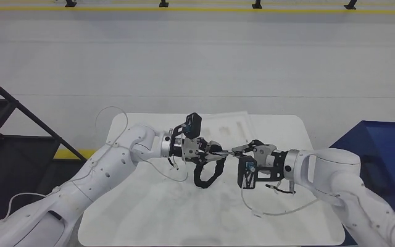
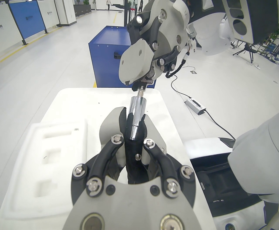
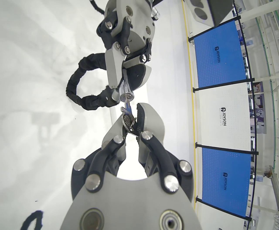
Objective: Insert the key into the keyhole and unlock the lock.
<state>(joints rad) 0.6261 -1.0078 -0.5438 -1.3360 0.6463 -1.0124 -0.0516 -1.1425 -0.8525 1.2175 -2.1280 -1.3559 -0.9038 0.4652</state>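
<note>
Key (image 3: 128, 111) pinched in right gripper (image 3: 131, 117), tip at keyhole (image 3: 127, 97) | lock (image 2: 137, 106) clamped in left gripper (image 2: 134, 122), up over bench (image 1: 154, 210) | key and lock lie in one line, end to end | next, probably: push straight in

The upper blue panel (image 3: 218, 54) and the lower blue panel (image 3: 225, 180) each carry a small logo and one short word in dark print. The white panel (image 3: 223, 116) between them carries the same in dark print. The far blue panel (image 2: 28, 18) in the left wrist view bears a mark too small to read.
</note>
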